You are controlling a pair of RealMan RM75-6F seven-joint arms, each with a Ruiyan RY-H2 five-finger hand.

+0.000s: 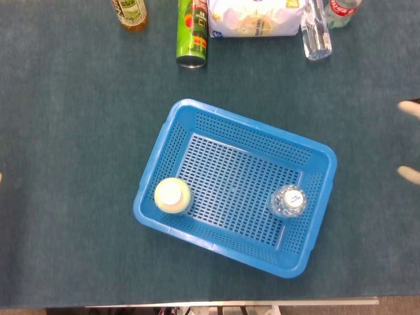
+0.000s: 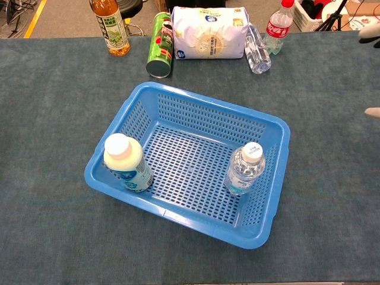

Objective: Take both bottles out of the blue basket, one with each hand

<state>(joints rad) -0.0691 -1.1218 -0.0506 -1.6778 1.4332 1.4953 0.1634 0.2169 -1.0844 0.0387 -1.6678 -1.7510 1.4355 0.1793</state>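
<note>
The blue basket (image 1: 244,123) (image 2: 205,98) sits mid-table. A white bottle with a cream cap (image 1: 172,195) (image 2: 126,162) stands upright in its near left corner. A clear water bottle with a white cap (image 1: 289,201) (image 2: 244,170) stands upright in its near right corner. Of my right hand (image 1: 410,109) only two pale fingertips (image 2: 369,32) show at the right edge, spread apart with nothing between them, well right of the basket. A faint pale sliver at the left edge is all that shows of my left hand (image 1: 0,176), far from the basket.
Along the far edge stand a tea bottle (image 2: 111,27), a green chip can (image 2: 160,52) lying down, a white bag (image 2: 208,32), a clear bottle (image 2: 256,47) lying down and a cola bottle (image 2: 279,24). Dark green cloth surrounds the basket.
</note>
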